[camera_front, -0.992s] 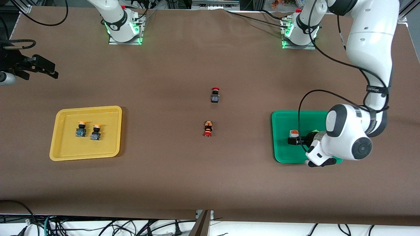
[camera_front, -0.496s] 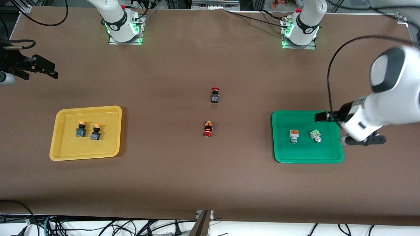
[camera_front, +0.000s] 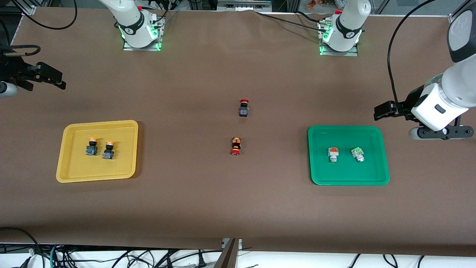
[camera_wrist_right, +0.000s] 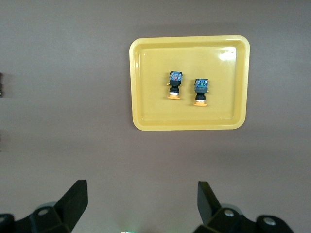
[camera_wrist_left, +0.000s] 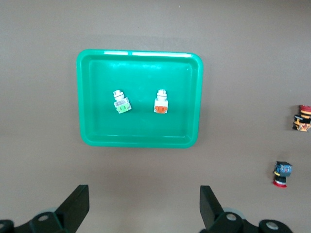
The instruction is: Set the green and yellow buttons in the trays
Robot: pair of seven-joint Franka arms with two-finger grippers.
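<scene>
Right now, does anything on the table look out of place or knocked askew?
Nothing stands out. Two buttons lie in the yellow tray, two in the green tray. The two red-capped buttons lie on the bare table between the trays, on their sides.

The green tray (camera_wrist_left: 141,141) and yellow tray (camera_wrist_right: 189,125) look like glossy, smooth plastic; the brown worktop (camera_front: 223,197) covering looks matt.

Left hand (camera_front: 381,111) raised, fingers apart; right hand (camera_front: 55,80) likewise, empty.
</scene>
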